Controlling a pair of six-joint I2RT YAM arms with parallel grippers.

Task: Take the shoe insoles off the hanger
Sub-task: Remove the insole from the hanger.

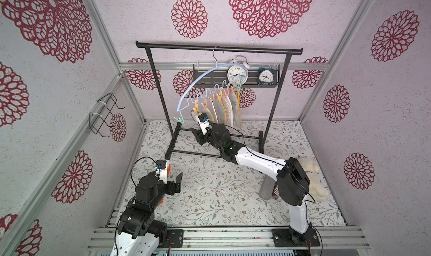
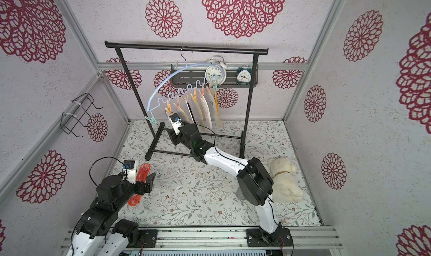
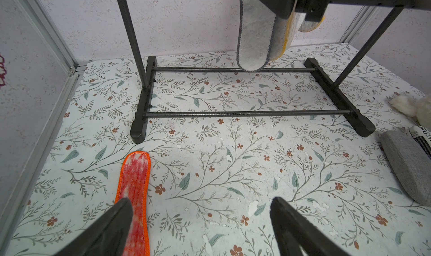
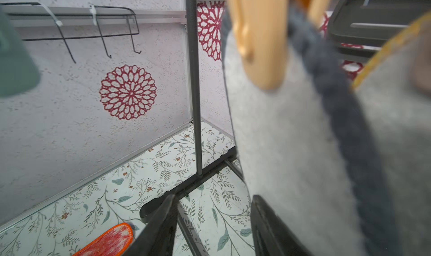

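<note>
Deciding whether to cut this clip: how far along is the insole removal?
Done: one orange-red insole lies on the table by the open left gripper. In hand: the right gripper, jaws open, is beside the end grey insole, which an orange clothespin holds; nothing gripped. Left: several insoles hang pinned on the pale blue hanger.

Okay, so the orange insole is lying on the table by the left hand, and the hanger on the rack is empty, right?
Not quite: the hanger is not empty. Both top views show several insoles clipped to it on the rack. The orange insole does lie on the table by the left hand.
</note>
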